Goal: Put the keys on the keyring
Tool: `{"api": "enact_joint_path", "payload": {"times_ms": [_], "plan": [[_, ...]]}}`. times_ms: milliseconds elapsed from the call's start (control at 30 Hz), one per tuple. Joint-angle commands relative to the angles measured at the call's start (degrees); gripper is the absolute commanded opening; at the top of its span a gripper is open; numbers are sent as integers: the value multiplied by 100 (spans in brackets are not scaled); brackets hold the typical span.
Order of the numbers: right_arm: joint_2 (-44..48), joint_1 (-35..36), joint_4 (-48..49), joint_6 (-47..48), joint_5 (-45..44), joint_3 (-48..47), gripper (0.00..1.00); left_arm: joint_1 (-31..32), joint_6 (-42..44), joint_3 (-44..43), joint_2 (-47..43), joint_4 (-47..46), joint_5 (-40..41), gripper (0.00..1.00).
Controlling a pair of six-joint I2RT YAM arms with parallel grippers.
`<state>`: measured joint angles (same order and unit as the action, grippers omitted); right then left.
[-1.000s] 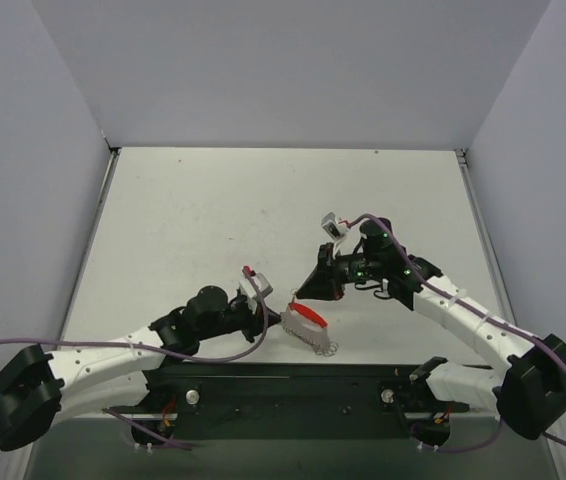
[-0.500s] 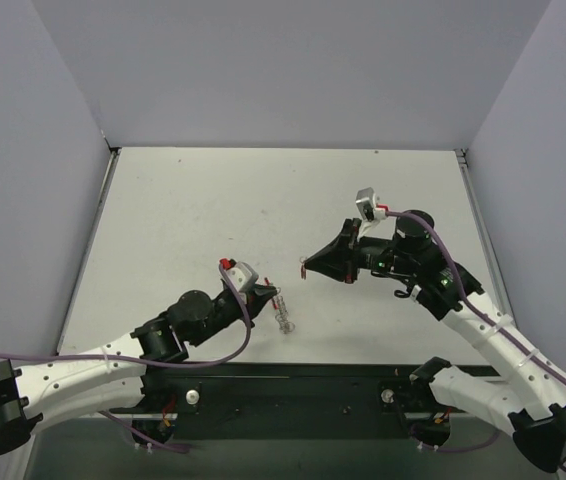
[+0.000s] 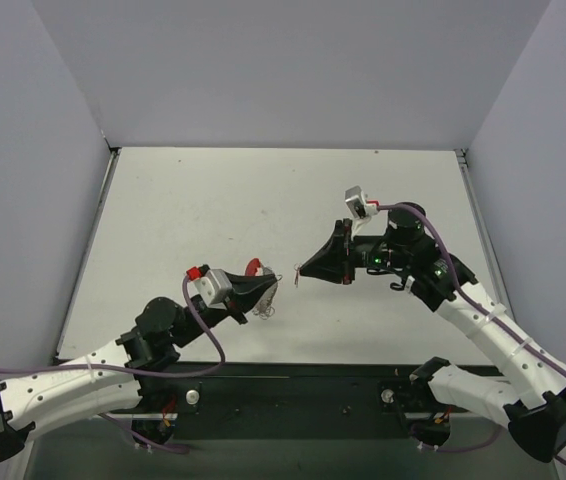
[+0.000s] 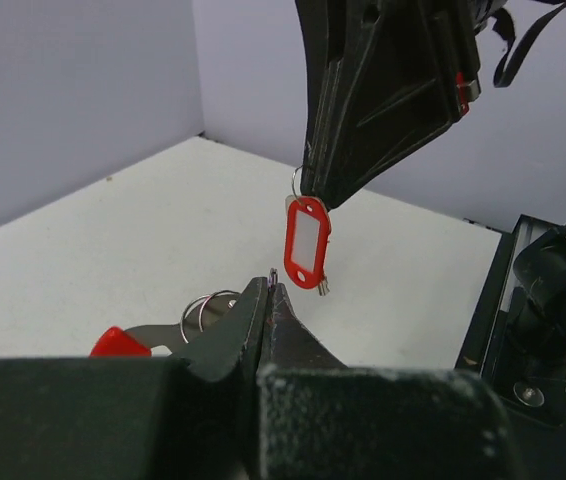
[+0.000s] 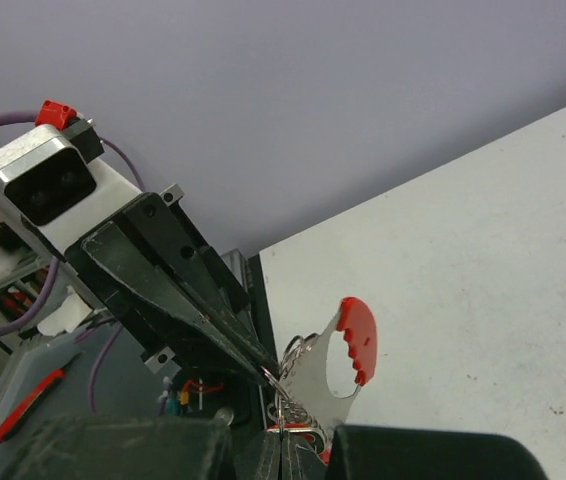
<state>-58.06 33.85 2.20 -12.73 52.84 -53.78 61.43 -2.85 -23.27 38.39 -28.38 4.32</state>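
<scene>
My left gripper (image 3: pixel 273 287) is shut on a thin loop of the keys (image 3: pixel 263 307), a bunch of silver wire loops. Joined to the bunch is a flat silver plate edged by the keyring's red curved band (image 3: pixel 253 266). In the left wrist view the loops (image 4: pixel 206 308) and the red band (image 4: pixel 118 343) sit left of the shut tips (image 4: pixel 271 283). My right gripper (image 3: pixel 300 272) is shut on a small ring carrying a red tag (image 4: pixel 306 240), which hangs just beyond the left tips. The right wrist view has the band (image 5: pixel 358 338) close above its jaws (image 5: pixel 281 432).
The white table (image 3: pixel 263 200) is walled in grey on three sides. A black base rail (image 3: pixel 283 385) runs along the near edge. Purple cables (image 3: pixel 198 325) loop off both arms.
The bunch hung over the table near the front edge. My left gripper has lifted it up. My right gripper rose and now faces it tip to tip.
</scene>
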Motion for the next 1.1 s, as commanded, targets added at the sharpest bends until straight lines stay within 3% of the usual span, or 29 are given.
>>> {"api": "enact_joint_path", "payload": {"times_ms": [0, 333, 833, 1067], "plan": [[-65, 26, 255, 113, 753, -344, 0, 18, 197, -38, -174, -677, -432, 0], [-170, 96, 660, -247, 1387, -405, 0, 27, 189, -187, -130, -818, -739, 0], [-337, 755, -1352, 1167, -458, -950, 0, 18, 136, -565, -33, -387, -721, 0], [-320, 799, -1441, 1212, -793, -1047, 0, 18, 153, -670, 45, -194, -810, 0]]}}
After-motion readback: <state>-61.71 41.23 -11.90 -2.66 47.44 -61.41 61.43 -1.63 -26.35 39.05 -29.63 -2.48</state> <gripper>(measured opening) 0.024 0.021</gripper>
